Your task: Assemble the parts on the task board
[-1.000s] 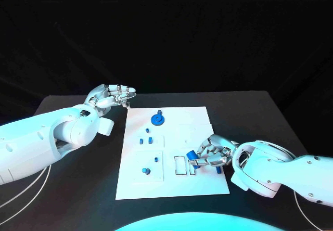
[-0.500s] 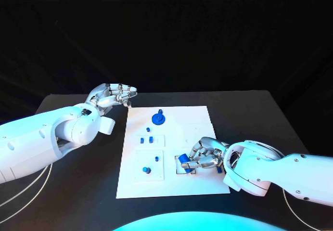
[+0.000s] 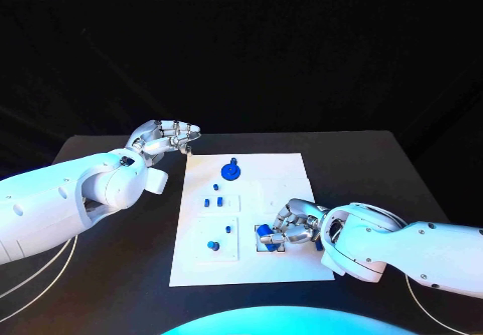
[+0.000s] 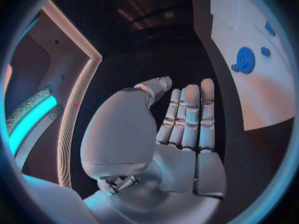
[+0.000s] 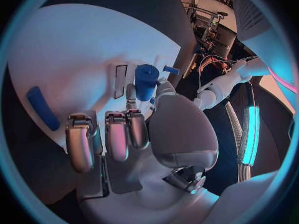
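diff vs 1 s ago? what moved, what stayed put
The right hand, gripping a blue part, has shifted toward the robot's left across the task board, carrying the part over the rectangular slots; it has not let go. The left hand stayed beside the board's far corner, holding nothing. The blue round part and the other small parts kept their places.

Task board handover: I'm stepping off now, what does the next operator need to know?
Right hand holds a blue cylindrical part over the slots near the task board front right.
Left hand is off the board's far left corner, fingers together, holding nothing.
On the board: a round blue disc at the far end, several small blue parts down the left half, a blue bar lying loose beside the right hand.
Done: part picked up. Left: seat it, then the bar, judging by how they lie.
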Action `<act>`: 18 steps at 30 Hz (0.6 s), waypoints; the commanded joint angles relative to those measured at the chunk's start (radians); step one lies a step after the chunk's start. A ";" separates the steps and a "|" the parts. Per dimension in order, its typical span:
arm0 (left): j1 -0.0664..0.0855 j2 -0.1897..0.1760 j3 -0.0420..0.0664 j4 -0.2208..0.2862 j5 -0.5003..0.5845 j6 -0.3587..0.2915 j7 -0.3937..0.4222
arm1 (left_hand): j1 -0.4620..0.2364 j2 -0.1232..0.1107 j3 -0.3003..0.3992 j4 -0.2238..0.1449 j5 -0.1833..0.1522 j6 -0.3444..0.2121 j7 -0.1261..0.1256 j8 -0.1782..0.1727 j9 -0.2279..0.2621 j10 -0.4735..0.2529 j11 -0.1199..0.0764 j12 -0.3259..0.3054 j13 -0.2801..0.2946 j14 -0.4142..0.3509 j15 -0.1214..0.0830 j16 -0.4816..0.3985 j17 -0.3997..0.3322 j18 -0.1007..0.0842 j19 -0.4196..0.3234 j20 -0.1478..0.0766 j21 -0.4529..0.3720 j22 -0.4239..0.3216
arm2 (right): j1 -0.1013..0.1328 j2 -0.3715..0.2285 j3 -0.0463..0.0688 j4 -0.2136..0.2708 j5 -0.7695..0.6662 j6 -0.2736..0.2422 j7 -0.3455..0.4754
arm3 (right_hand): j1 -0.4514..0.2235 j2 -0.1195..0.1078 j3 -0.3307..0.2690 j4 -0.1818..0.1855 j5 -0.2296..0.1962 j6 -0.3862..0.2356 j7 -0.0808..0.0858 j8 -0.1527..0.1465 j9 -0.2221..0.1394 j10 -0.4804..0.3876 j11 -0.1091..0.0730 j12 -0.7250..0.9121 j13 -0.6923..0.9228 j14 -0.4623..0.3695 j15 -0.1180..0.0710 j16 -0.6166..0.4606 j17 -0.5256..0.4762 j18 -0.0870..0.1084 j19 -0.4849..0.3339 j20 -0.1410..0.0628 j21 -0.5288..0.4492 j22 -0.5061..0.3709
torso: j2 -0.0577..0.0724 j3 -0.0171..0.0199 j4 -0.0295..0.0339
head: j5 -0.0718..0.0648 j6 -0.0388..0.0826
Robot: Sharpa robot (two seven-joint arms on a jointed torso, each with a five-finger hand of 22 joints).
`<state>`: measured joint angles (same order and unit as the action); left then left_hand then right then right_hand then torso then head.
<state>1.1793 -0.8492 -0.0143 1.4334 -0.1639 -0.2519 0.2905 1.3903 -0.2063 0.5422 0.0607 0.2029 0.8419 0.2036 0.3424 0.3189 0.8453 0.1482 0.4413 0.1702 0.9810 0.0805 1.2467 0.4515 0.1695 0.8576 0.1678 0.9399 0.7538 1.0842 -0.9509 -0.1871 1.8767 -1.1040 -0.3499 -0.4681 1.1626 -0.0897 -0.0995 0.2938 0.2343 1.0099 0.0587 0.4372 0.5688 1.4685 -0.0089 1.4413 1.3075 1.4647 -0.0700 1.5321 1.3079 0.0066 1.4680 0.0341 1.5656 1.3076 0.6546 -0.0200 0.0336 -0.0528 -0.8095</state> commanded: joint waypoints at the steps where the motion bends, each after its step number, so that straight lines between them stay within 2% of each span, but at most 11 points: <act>1: 0.000 0.001 0.001 0.003 -0.002 0.015 0.004 | -0.007 0.001 -0.004 0.001 -0.001 -0.007 0.001 0.006 0.002 -0.006 0.002 0.007 -0.002 -0.008 -0.002 0.003 -0.001 0.014 -0.001 0.006 -0.005 -0.001 | -0.002 0.004 0.000 -0.007 -0.046 -0.007 -0.017 | -0.018 -0.003 -0.017 0.001 -0.032 -0.006 0.004 -0.004 0.001 0.026 -0.003 -0.006 0.142 0.083 -0.006 0.002 0.142 -0.007 0.103 -0.003 0.005 0.263 | 0.000 -0.0003 0.0006 | 0.000 0.000; 5: 0.001 0.001 0.001 0.003 -0.002 0.015 0.004 | -0.007 0.001 -0.004 0.001 -0.001 -0.007 0.001 0.006 0.002 -0.006 0.002 0.007 -0.002 -0.008 -0.002 0.003 -0.001 0.014 -0.001 0.006 -0.005 -0.001 | -0.002 0.010 0.000 -0.013 -0.058 -0.016 -0.022 | -0.058 -0.014 -0.043 0.002 -0.110 -0.010 0.005 -0.001 0.011 0.024 -0.002 -0.011 0.140 0.083 -0.006 0.001 0.141 -0.007 0.103 -0.003 0.005 0.263 | 0.000 -0.0002 0.0000 | 0.000 0.002; 11: 0.001 0.000 0.001 0.003 -0.002 0.014 0.004 | -0.007 0.001 -0.004 0.001 -0.001 -0.007 0.001 0.006 0.002 -0.006 0.002 0.007 -0.002 -0.008 -0.002 0.003 -0.001 0.014 -0.001 0.006 -0.005 -0.001 | -0.003 0.015 0.000 -0.018 -0.069 -0.021 -0.024 | -0.102 -0.032 -0.049 0.004 -0.167 -0.015 0.006 0.000 0.018 0.022 -0.001 -0.017 0.139 0.083 -0.005 0.000 0.140 -0.007 0.103 -0.002 0.005 0.263 | 0.000 -0.0006 0.0001 | 0.000 0.002; 14: 0.001 0.000 0.001 0.003 -0.002 0.014 0.004 | -0.007 0.001 -0.004 0.001 -0.001 -0.007 0.001 0.006 0.002 -0.006 0.002 0.007 -0.002 -0.008 -0.002 0.003 -0.001 0.014 -0.001 0.006 -0.005 -0.001 | -0.003 0.017 0.000 -0.017 -0.072 -0.021 -0.021 | -0.115 -0.040 -0.050 0.004 -0.178 -0.016 0.006 0.000 0.020 0.021 -0.001 -0.020 0.138 0.082 -0.005 0.000 0.140 -0.007 0.103 -0.002 0.005 0.263 | 0.000 -0.0003 -0.0002 | -0.003 0.004; 18: 0.001 0.000 0.001 0.003 -0.002 0.013 0.003 | -0.007 0.001 -0.004 0.001 -0.001 -0.007 0.001 0.006 0.002 -0.006 0.002 0.007 -0.002 -0.008 -0.002 0.003 -0.001 0.014 -0.001 0.006 -0.005 -0.001 | -0.004 0.015 0.000 -0.010 -0.071 -0.017 -0.014 | -0.118 -0.037 -0.048 0.004 -0.178 -0.016 0.006 0.000 0.021 0.021 -0.001 -0.020 0.138 0.083 -0.005 0.000 0.140 -0.007 0.103 -0.002 0.005 0.263 | -0.001 0.0001 -0.0003 | -0.002 0.003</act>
<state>1.1793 -0.8502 -0.0143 1.4339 -0.1642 -0.2516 0.2892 1.3903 -0.2063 0.5422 0.0607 0.2029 0.8419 0.2036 0.3424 0.3196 0.8453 0.1482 0.4413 0.1703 0.9809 0.0805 1.2467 0.4516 0.1695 0.8576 0.1679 0.9400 0.7539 1.0823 -0.9355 -0.1869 1.8615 -1.1557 -0.3694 -0.4874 1.0525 -0.1286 -0.1419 0.2979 0.0613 1.0038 0.0647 0.4377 0.5889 1.4685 -0.0089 1.4265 1.3074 1.4646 -0.0700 1.5321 1.3077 0.0066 1.4680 0.0341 1.5655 1.3074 0.6543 -0.0202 0.0336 -0.0557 -0.8058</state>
